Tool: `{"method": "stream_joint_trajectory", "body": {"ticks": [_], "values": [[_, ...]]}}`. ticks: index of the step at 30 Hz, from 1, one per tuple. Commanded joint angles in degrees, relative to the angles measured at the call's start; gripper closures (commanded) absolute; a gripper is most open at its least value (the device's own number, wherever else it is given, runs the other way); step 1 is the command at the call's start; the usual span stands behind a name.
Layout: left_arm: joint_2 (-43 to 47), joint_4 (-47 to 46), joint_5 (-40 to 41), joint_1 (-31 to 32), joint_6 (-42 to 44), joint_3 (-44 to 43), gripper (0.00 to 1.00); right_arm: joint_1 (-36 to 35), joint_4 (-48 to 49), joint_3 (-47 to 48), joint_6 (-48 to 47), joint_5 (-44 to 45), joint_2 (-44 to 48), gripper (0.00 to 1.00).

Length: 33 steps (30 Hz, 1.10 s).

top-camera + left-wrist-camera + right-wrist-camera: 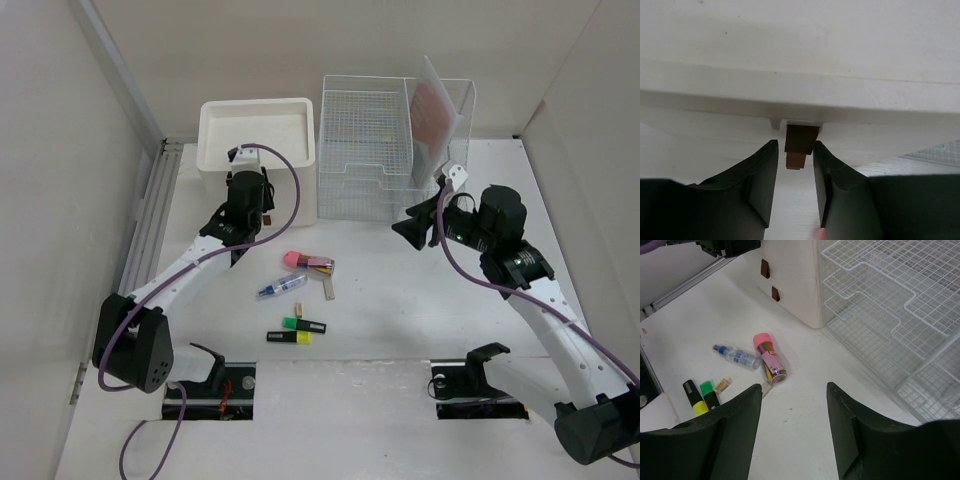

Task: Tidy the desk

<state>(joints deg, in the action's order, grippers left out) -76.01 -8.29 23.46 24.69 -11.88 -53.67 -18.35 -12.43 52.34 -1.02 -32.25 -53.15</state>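
The white desk (400,300) carries a loose cluster at its middle: a pink-capped tube of coloured pencils (308,263) (769,359), a small blue-capped bottle (281,288) (737,356), and two highlighters (297,331) (695,397). My left gripper (258,212) (795,145) is up against the front of the white drawer box (258,140). Its jaws stand narrowly apart on either side of a brown drawer handle (801,140), with small gaps showing. My right gripper (410,232) (794,387) hangs open and empty over bare desk, right of the cluster.
A white wire stacking tray (365,150) (890,305) stands behind the right gripper, with a clear file holder of pink paper (440,110) beside it. A small yellow eraser (722,385) lies by the highlighters. Beige walls enclose the desk on three sides.
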Motion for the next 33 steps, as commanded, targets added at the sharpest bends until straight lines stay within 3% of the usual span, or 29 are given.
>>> {"method": "stream_joint_trajectory", "body": {"ticks": [1, 14, 33], "values": [[0.6, -2.9, 1.1, 0.2, 0.0, -1.9, 0.70, 0.3, 2.0, 0.5, 0.8, 0.3, 1.3, 0.40], [1.2, -2.9, 1.1, 0.2, 0.0, -1.3, 0.86, 0.3, 2.0, 0.5, 0.8, 0.3, 1.3, 0.40], [9.6, 4.2, -0.5, 0.7, 1.1, 3.0, 0.87, 0.3, 2.0, 0.5, 0.8, 0.3, 1.3, 0.40]]}}
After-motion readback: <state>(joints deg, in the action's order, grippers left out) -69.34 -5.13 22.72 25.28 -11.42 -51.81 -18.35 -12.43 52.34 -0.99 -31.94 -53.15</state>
